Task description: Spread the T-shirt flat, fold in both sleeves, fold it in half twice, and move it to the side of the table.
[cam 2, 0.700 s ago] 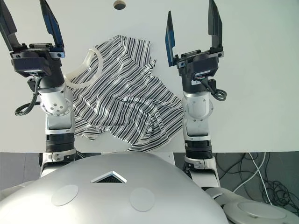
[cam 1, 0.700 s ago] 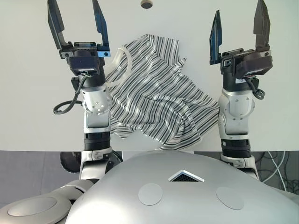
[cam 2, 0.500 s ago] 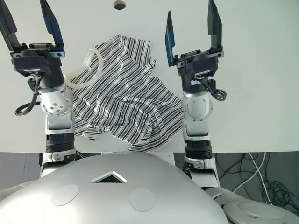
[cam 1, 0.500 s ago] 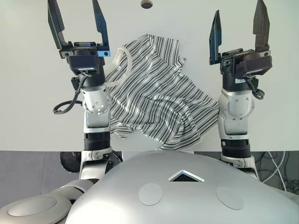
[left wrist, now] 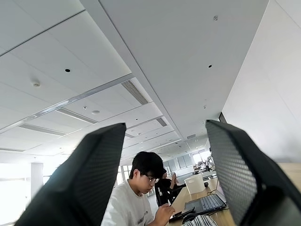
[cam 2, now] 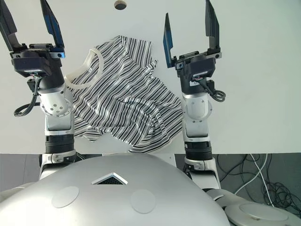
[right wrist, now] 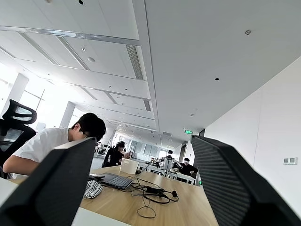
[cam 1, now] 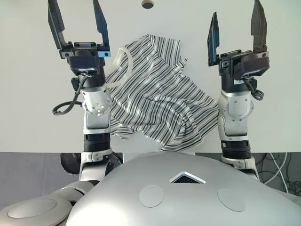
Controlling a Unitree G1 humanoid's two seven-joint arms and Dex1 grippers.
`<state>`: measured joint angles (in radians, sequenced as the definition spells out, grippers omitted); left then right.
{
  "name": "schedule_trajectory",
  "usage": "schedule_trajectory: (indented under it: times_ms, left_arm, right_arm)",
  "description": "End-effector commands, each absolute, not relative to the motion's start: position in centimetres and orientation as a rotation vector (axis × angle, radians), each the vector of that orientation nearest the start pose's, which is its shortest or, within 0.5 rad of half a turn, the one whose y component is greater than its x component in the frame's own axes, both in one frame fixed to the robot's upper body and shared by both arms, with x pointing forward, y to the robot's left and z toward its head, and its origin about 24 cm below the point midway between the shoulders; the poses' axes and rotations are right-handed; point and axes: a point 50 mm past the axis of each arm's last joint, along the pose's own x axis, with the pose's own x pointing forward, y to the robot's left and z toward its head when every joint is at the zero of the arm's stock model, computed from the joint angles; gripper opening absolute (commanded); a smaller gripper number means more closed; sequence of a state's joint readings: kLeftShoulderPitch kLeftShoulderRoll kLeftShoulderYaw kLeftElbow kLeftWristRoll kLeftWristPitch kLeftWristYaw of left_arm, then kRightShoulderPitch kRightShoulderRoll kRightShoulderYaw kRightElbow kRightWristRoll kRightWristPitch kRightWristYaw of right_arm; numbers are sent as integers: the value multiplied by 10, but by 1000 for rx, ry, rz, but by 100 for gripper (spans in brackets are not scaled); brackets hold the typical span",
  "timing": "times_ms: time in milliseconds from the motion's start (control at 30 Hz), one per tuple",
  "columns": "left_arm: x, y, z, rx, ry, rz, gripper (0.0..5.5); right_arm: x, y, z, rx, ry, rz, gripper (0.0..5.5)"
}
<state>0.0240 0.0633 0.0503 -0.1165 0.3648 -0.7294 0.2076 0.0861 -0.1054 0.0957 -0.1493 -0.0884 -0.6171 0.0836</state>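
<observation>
Between the left tool [cam 1: 75,21] and right tool [cam 1: 233,26], both spread open and raised, the crumpled striped T-shirt [cam 1: 157,94] lies on the white tabletop [cam 1: 28,94].

Black-and-white striped T-shirt [cam 1: 157,101], solid white collar [cam 1: 129,57], plain white table [cam 1: 28,94]

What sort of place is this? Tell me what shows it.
Probably an open-plan office: long wooden desks, a laptop with loose cables, and a panelled ceiling with recessed lights. The striped T-shirt lies on a white table.
</observation>
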Motion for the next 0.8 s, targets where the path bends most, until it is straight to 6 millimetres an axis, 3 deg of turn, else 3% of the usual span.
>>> schedule_trajectory:
  times_ms: [33, 500, 800]
  left_arm:
    - [221, 155, 123, 364, -842, 98, 314]
    - [222, 156, 121, 373, -828, 99, 314]
    - [226, 157, 114, 376, -781, 100, 314]
  right_arm:
    - [216, -133, 107, -195, -675, 223, 377]
    - [216, -134, 105, -205, -666, 208, 377]
    - [215, -153, 91, -165, -502, 260, 377]
